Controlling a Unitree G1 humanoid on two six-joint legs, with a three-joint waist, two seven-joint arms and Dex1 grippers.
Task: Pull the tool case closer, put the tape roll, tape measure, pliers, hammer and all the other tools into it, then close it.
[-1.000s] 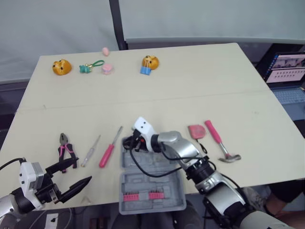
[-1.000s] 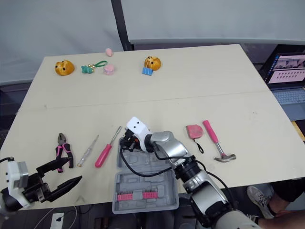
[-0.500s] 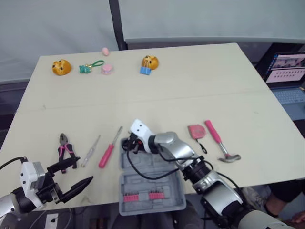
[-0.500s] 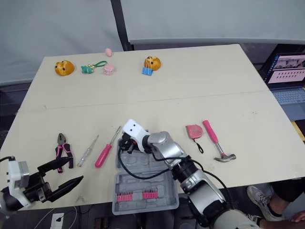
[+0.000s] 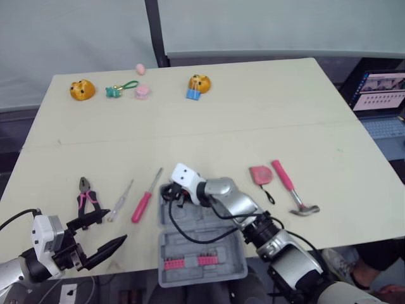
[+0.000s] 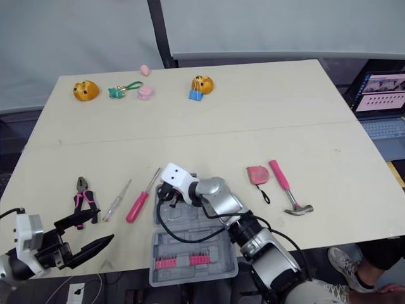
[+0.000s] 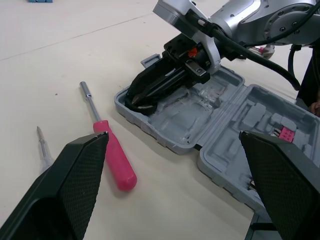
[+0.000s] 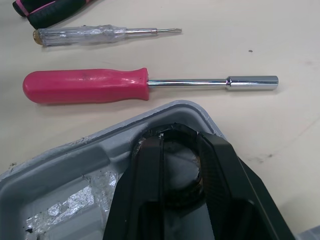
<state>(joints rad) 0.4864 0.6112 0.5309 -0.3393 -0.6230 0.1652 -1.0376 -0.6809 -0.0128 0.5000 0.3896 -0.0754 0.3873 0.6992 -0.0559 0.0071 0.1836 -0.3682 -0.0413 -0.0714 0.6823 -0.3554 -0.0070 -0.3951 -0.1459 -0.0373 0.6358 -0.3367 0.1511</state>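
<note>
The grey tool case (image 5: pixel 209 244) lies open at the table's front edge, with pink bits in its near half. My right gripper (image 5: pixel 172 193) reaches into the case's far left corner, open over the black tape roll (image 8: pixel 175 197). Left of the case lie a pink screwdriver (image 5: pixel 144 201), a clear tester screwdriver (image 5: pixel 120 199) and pink-handled pliers (image 5: pixel 87 197). To the right lie a pink tape measure (image 5: pixel 260 173) and a pink hammer (image 5: pixel 292 189). My left gripper (image 5: pixel 101 234) hovers open off the front left edge, holding nothing.
Small toys sit along the far edge: an orange plush (image 5: pixel 82 88), a teal keyring (image 5: pixel 117 88), a pink disc (image 5: pixel 142 92) and an orange toy on a blue clip (image 5: pixel 198 83). A laptop (image 5: pixel 380 88) stands off the table's right side.
My right gripper has slid a little left and lower into the case's far corner, over the tape roll. The left gripper has edged slightly right.
</note>
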